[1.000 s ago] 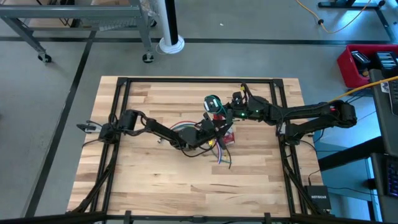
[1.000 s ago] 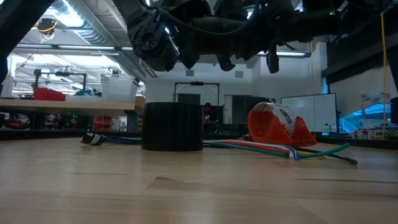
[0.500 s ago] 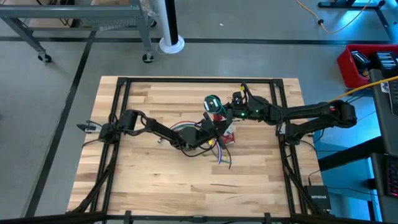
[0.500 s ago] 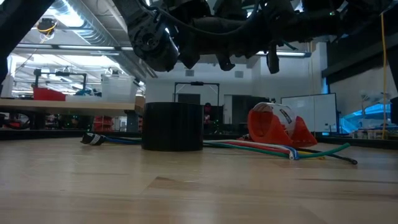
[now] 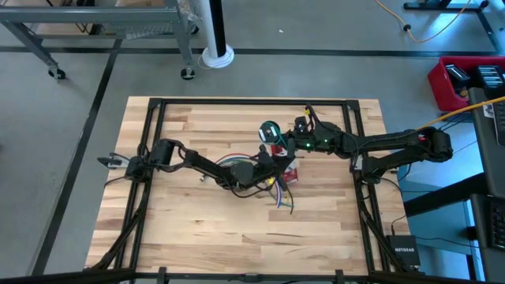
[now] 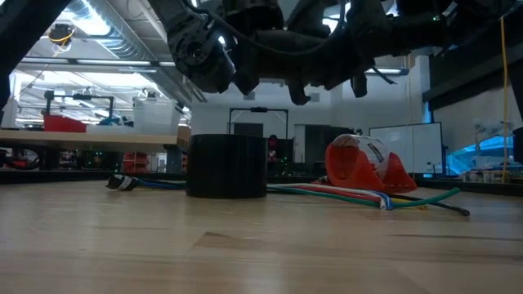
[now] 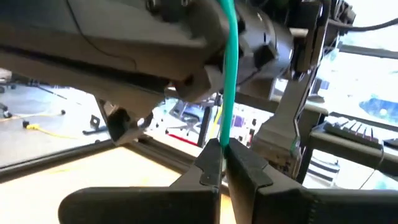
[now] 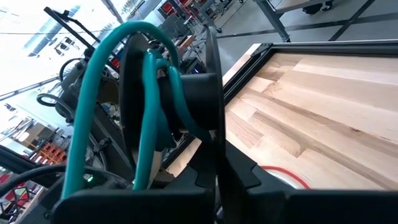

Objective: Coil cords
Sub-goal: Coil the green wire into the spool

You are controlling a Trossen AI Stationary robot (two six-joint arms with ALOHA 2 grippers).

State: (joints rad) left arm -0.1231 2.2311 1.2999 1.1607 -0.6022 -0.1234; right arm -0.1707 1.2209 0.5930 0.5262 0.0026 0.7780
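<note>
Teal-green cord (image 7: 227,68) pinched between closed fingers of left gripper (image 7: 222,163), running taut straight off fingertips toward right arm. Right gripper (image 8: 214,163) clamped on black spool flange (image 8: 210,93), coiled loops (image 8: 146,93) just beyond fingertips.

Risks: cord slipping from thin pinch; loops sliding off flange if tension drops; arms close, collision likely.

Hidden: loose tail, loop count. Remaining cords (image 6: 359,194) on table (image 5: 197,229) below both grippers, beside red tape dispenser (image 6: 368,167).

Table (image 5: 173,229) centre: tape dispenser (image 5: 289,171); loose cords (image 5: 282,196) trail toward 5 o'clock. Coiled cord (image 5: 269,130) at 11 o'clock of it. Tape roll (image 6: 227,166) stands left of the dispenser, low view.
</note>
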